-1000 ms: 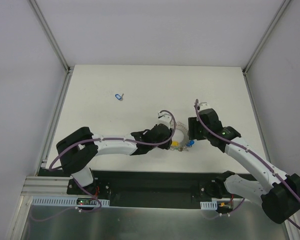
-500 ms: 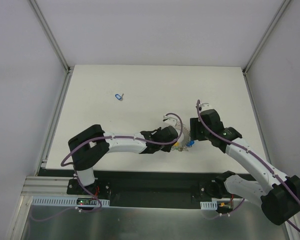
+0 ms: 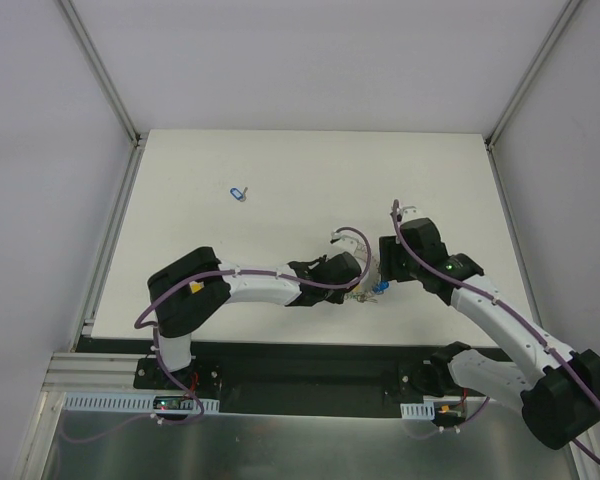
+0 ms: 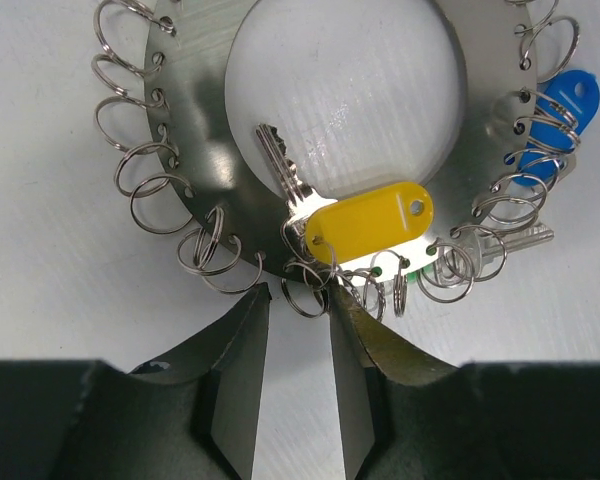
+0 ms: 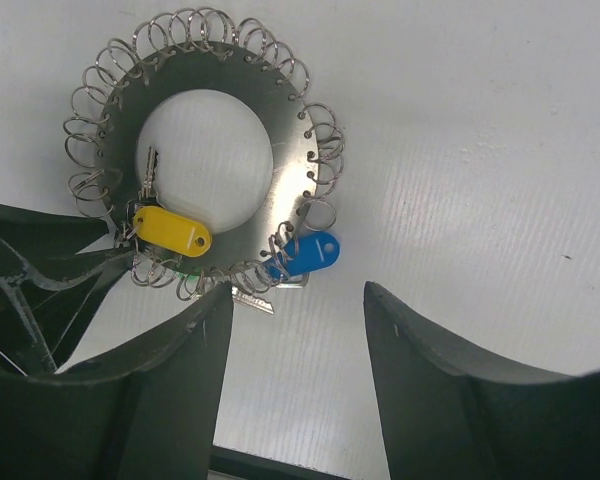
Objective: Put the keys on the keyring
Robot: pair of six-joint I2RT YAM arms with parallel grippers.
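Leaving one blue-tagged metal key (image 3: 238, 192) well away from flat grey loop-fringed keyring (image 4: 195, 150), hung three others (image 4: 368, 222); held left gripper (image 4: 295, 300), right gripper (image 5: 298, 292) apart, empty.

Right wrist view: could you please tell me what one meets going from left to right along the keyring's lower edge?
left gripper → yellow-tagged key → blue-tagged key

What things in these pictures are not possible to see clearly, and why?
Left gripper: left wrist view, unclear whether it pinches a small ring.
Green tag: left wrist view, mostly under the keyring.
Keyring: left wrist view, top cut off by the edge; top external view, mostly under the left gripper.
Lone blue key: top external view, too small for detail.
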